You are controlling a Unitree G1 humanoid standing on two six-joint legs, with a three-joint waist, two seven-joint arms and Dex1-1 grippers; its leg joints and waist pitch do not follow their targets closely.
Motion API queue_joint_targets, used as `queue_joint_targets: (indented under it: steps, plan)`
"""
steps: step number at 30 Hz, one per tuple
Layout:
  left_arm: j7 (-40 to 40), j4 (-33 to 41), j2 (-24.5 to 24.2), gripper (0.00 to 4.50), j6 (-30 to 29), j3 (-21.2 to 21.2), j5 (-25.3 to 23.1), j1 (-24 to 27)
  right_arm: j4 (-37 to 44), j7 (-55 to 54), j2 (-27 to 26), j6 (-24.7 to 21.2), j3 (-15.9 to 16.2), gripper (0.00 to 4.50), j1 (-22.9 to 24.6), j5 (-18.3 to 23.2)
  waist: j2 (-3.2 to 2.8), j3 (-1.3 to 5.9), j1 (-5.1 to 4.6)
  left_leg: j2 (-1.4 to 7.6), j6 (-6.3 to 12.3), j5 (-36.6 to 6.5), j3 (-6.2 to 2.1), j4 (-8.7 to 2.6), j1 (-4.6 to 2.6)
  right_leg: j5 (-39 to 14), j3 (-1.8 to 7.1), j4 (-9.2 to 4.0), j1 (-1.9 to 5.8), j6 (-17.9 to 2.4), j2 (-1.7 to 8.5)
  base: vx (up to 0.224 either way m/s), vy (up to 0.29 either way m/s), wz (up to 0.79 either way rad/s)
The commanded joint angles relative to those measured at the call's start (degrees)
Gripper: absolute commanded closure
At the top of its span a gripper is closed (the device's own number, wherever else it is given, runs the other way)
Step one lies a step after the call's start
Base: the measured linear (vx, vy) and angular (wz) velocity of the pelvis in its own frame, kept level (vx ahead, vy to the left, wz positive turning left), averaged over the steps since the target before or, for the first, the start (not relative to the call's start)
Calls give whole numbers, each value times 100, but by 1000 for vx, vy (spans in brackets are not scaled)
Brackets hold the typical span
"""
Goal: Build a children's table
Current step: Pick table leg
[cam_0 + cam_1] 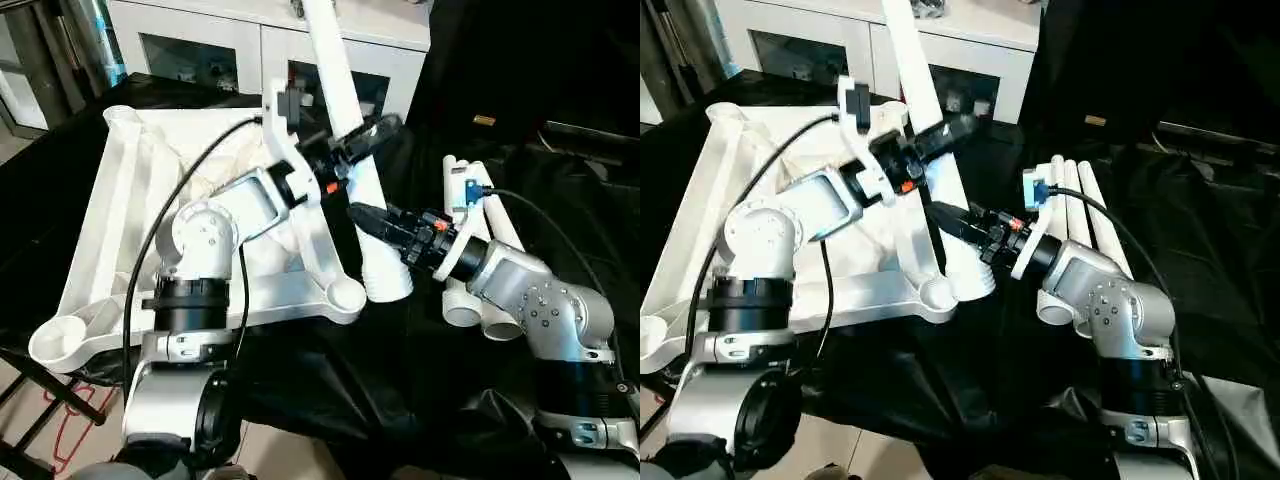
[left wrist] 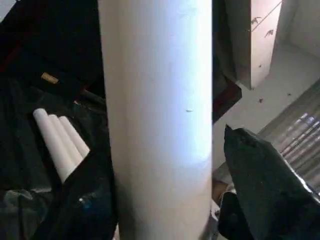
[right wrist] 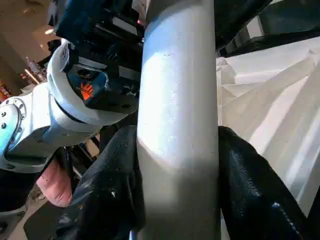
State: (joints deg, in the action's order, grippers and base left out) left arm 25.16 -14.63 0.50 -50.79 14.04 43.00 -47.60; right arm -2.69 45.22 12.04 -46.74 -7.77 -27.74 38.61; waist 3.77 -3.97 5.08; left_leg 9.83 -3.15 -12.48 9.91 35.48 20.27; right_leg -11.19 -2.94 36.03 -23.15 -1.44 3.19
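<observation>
One white leg (image 1: 345,120) stands tilted above the desk, its wide hollow end low beside a corner socket (image 1: 345,295) of the tabletop (image 1: 130,200), its narrow end rising toward the cabinet. The tabletop lies ribbed side up on the black-covered desk (image 1: 560,180), at the robot's left. The right gripper (image 1: 372,222) has its fingers (image 3: 250,185) clenched on the lower part of that leg, one on each side and pressed against the tube. The left gripper (image 1: 372,135) sits higher on the same leg; in the left wrist view one of its fingers (image 2: 265,180) stands just off the tube with a gap showing, so the grip there reads as released, not yet closed on it. Three further legs (image 1: 480,250) lie side by side on the desk at the robot's right, hollow ends toward the robot. Behind the desk stands a white cabinet (image 1: 230,40) with glass doors.
</observation>
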Motion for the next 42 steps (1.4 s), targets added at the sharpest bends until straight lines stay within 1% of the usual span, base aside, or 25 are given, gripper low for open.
queue_joint_targets:
  steps: [1,3,5,6,7,8,10,12,15,16,18,19,20,22,23,24,26,28,32,34,35,38,39,40,42]
  plan:
    - [-82,229,35,147,37,-115,-27,5,40,-108,48,41,-20,266,27,23,-40,417,5,302,171,-135,-100,-412,-1,-550,308,-424,386,-1277,507,0,0,0]
    - [-121,212,39,166,59,-107,-39,7,66,-129,42,34,-11,266,35,25,-40,416,2,302,175,-124,-100,-415,-1,-522,306,-423,384,-1279,503,0,0,0]
    - [-126,184,25,173,106,-132,-87,-2,57,-141,38,33,-18,266,22,35,-41,416,1,303,174,-117,-101,-416,-3,-504,304,-422,383,-1277,502,0,0,0]
    - [-131,175,19,186,117,-132,-98,-5,50,-146,31,32,-19,266,16,40,-39,415,3,302,180,-119,-101,-416,0,-508,306,-425,384,-1276,503,0,0,0]
    - [-174,153,17,201,146,-107,-114,-18,35,-149,31,32,-7,266,4,34,-11,411,3,304,184,-125,-98,-419,-1,-551,306,-426,382,-1270,506,0,0,0]
    - [-195,139,13,202,153,-89,-116,-29,26,-150,31,29,3,266,-5,29,-23,410,5,305,177,-143,-99,-418,-1,-600,307,-432,381,-1258,511,0,0,0]
    - [-197,134,-17,208,186,-110,-159,-36,12,-138,42,29,21,266,-21,18,-20,407,1,307,176,-149,-101,-422,-1,-638,305,-435,378,-1231,508,0,0,0]
    - [-223,99,-30,233,200,-87,-155,-67,-25,-136,49,45,41,266,-56,0,-17,411,0,304,174,-113,-101,-420,3,-624,305,-431,380,-1212,511,0,0,0]
    - [-234,70,-54,249,222,-86,-175,-107,-64,-151,57,82,63,266,-95,-37,-13,410,-1,303,180,-96,-98,-418,2,-592,305,-431,374,-1223,511,0,0,0]
    - [-223,62,-96,259,244,-127,-225,-143,-113,-168,72,114,83,231,-129,-77,-17,405,-1,304,171,-129,-100,-422,4,-650,303,-438,374,-1223,514,0,0,0]
    - [-200,52,-130,263,251,-167,-259,-173,-156,-183,82,126,93,194,-162,-101,-18,406,-7,302,140,-160,-103,-426,2,-729,302,-440,371,-1190,511,0,0,0]
    - [-212,52,-130,263,256,-167,-273,-192,-169,-188,88,126,96,194,-176,-108,-29,406,-4,302,139,-161,-103,-426,0,-720,304,-440,369,-1190,511,0,0,0]
    - [-214,53,-134,264,256,-172,-282,-206,-176,-186,91,117,95,192,-185,-103,-18,406,-2,305,138,-136,-101,-425,-1,-680,306,-434,368,-1183,509,0,0,0]
    - [-175,72,-171,265,274,-240,-347,-228,-188,-156,108,96,98,178,-200,-87,-21,409,-2,307,151,-81,-101,-424,3,-566,305,-421,370,-1200,509,0,0,0]
    - [-92,97,-239,265,299,-364,-449,-249,-210,-118,146,85,124,154,-220,-100,15,417,3,307,177,-48,-101,-422,3,-536,302,-417,378,-1210,513,0,0,0]
    - [-36,115,-286,265,316,-449,-517,-263,-221,-99,181,73,150,154,-232,-122,-6,413,7,308,187,-20,-103,-424,1,-517,300,-412,371,-1194,509,0,0,0]
    - [14,136,-334,265,344,-540,-593,-283,-234,-84,236,57,193,150,-253,-161,-4,414,10,309,196,30,-101,-421,0,-462,299,-407,375,-1196,513,0,0,0]
    - [182,190,-461,265,453,-840,-795,-340,-369,-12,526,-255,375,149,-405,-252,19,414,10,305,218,90,-98,-417,1,-419,295,-403,378,-1211,505,0,0,0]
    - [330,247,-528,265,503,-1086,-920,-346,-399,160,723,-480,500,149,-496,-251,15,419,24,313,212,91,-90,-408,-3,-433,300,-395,380,-1221,524,0,0,0]
    - [423,279,-551,266,529,-1220,-979,-341,-369,294,894,-619,721,149,-521,-335,28,423,26,313,239,174,-93,-400,14,-298,296,-376,394,-1262,525,0,0,0]
    - [535,317,-574,266,547,-1349,-1021,-329,-328,399,1000,-668,914,149,-508,-418,41,422,24,312,250,191,-90,-397,15,-279,290,-376,395,-1281,522,0,0,0]
    - [660,336,-585,266,571,-1461,-1068,-326,-316,453,1097,-668,1122,149,-496,-511,42,414,20,314,234,117,-90,-399,23,-446,292,-392,396,-1263,536,0,0,0]
    - [660,336,-585,266,571,-1461,-1068,-326,-316,453,1097,-668,1122,149,-496,-511,43,413,16,316,211,100,-89,-398,22,-494,295,-393,390,-1246,534,0,0,0]
    - [722,341,-590,266,584,-1516,-1075,-328,-318,480,1148,-668,1232,149,-495,-561,71,414,16,314,205,84,-86,-396,23,-522,295,-399,395,-1236,536,0,0,0]
    - [757,345,-594,266,601,-1559,-1088,-327,-321,501,1167,-677,1276,149,-495,-589,60,417,27,316,200,96,-85,-393,17,-541,295,-391,386,-1233,535,0,0,0]
